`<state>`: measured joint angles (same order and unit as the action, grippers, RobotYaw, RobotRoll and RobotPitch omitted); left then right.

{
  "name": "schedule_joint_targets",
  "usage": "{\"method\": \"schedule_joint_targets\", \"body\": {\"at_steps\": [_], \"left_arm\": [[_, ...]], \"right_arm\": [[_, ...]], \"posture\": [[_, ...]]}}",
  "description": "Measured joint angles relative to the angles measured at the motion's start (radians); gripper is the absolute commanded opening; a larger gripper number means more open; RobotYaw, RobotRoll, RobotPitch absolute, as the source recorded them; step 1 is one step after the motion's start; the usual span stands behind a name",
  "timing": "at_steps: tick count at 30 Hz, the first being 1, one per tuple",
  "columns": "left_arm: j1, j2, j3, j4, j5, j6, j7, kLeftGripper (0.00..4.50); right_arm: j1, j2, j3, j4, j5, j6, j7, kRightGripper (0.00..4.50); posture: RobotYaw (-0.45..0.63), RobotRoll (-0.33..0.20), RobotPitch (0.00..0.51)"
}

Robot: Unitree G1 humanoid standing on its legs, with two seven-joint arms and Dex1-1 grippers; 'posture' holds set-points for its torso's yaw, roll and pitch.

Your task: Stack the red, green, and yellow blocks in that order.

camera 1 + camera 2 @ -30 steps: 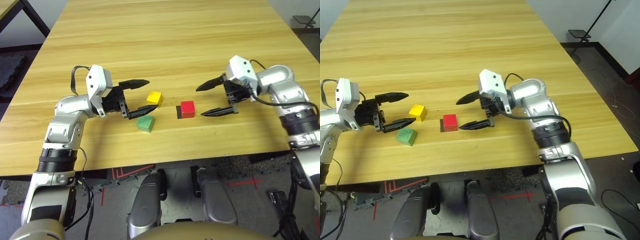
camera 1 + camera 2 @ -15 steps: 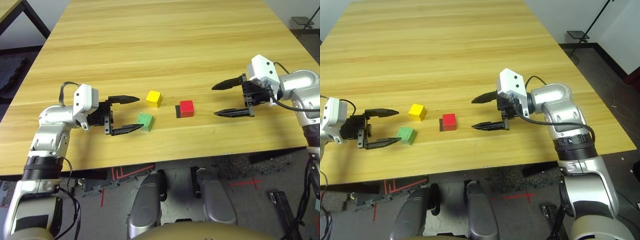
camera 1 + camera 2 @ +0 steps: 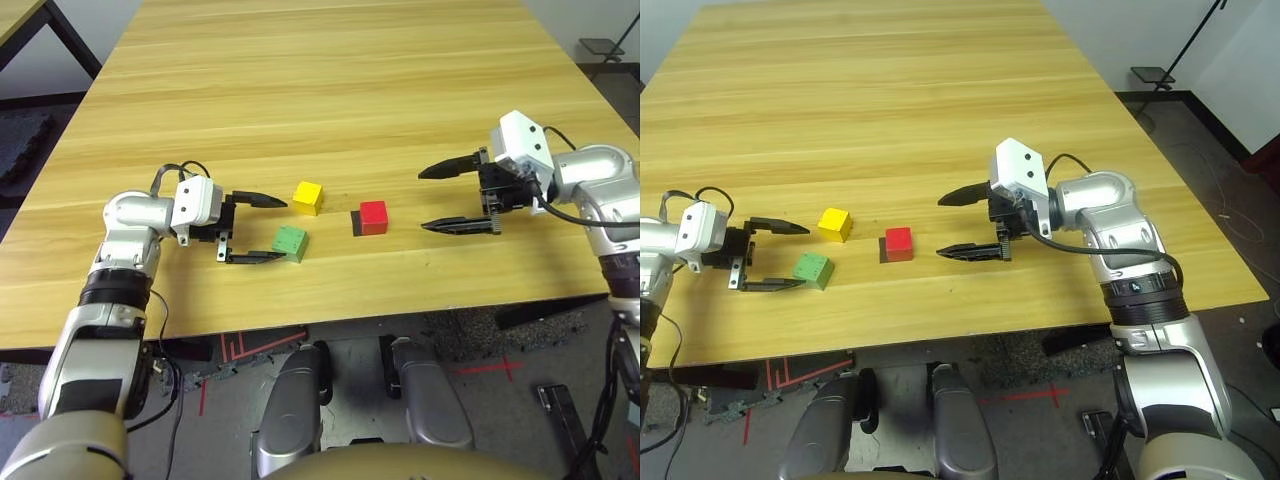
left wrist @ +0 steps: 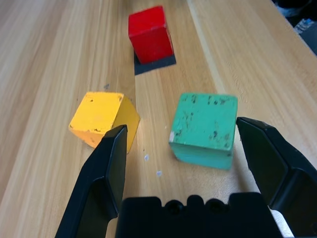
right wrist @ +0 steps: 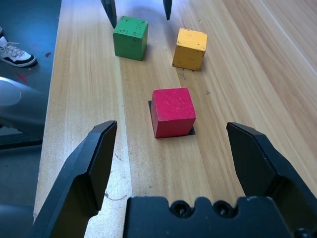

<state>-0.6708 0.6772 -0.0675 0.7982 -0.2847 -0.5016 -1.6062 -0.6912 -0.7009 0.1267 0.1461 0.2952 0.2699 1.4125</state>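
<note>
The red block (image 3: 374,216) sits on a flat black square marker (image 3: 356,223) near the table's front middle. Left of it are the yellow block (image 3: 308,197) and, nearer the front edge, the green block (image 3: 290,243). My left gripper (image 3: 271,229) is open low over the table just left of the green block, its near finger tip almost at the block, nothing held. In the left wrist view the green block (image 4: 204,129) lies just ahead of the open fingers. My right gripper (image 3: 428,199) is open, a short way right of the red block (image 5: 173,111), holding nothing.
The wooden table (image 3: 330,90) stretches far back behind the blocks. Its front edge (image 3: 330,318) runs close below the blocks, with floor beyond. A dark table leg (image 3: 70,40) stands at the far left.
My left gripper pulled back left from over the green block, then came in again low beside it. The green block now lies flat. My right gripper withdrew rightward from the red block.
</note>
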Motion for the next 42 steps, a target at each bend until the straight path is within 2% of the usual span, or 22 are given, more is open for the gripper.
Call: {"method": "schedule_joint_targets", "body": {"at_steps": [14,17,22,28,33,42], "left_arm": [[-0.039,-0.027,-0.094,0.123,0.012,-0.061,0.000,4.50],[-0.039,-0.033,-0.099,0.133,0.013,-0.061,0.000,3.90],[-0.048,-0.039,-0.102,0.147,0.013,-0.060,-0.001,2.18],[-0.056,-0.039,-0.107,0.147,0.013,-0.048,-0.001,2.09],[-0.054,-0.024,-0.102,0.048,-0.024,0.068,-0.001,2.09],[-0.052,0.012,-0.082,-0.418,-0.045,0.520,0.095,2.09]], "right_arm": [[0.004,0.008,0.000,-0.006,-0.003,-0.012,-0.059,4.49],[0.004,0.014,0.000,-0.005,-0.003,-0.013,-0.070,4.50],[0.004,0.018,0.000,0.007,-0.003,-0.023,-0.075,4.50],[0.004,0.019,0.000,0.021,-0.008,-0.040,-0.078,4.50],[0.004,0.019,0.000,0.023,-0.009,-0.044,-0.078,4.50],[0.046,0.004,0.000,0.000,-0.004,-0.042,-0.069,4.50]], "posture": [[0.24,-0.001,0.198],[0.24,-0.002,0.205],[0.24,-0.003,0.209],[0.24,-0.003,0.208],[0.24,0.009,0.202],[0.24,0.028,0.201]]}}
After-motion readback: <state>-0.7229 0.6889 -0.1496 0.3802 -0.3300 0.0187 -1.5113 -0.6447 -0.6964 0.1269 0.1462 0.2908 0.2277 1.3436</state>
